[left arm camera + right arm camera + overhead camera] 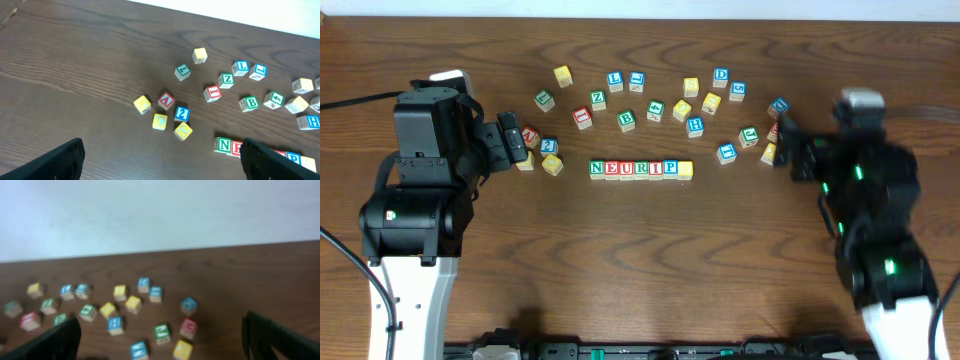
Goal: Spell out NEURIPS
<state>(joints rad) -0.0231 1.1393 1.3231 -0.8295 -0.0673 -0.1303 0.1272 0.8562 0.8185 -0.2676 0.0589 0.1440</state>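
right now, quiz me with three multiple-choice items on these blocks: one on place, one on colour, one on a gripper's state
1. Where is the red A block?
A) touching the N block
B) near the left gripper, apart from the row
C) beside the right gripper

2. What colour is the last block at the right end of the row?
A) yellow
B) red
C) green

3. The left gripper is:
A) shut on a block
B) open, holding nothing
C) out of view

Answers:
1 B, it lies among loose blocks by that gripper.
2 A, the last block after P is yellow.
3 B, its fingers stand wide apart over bare table.
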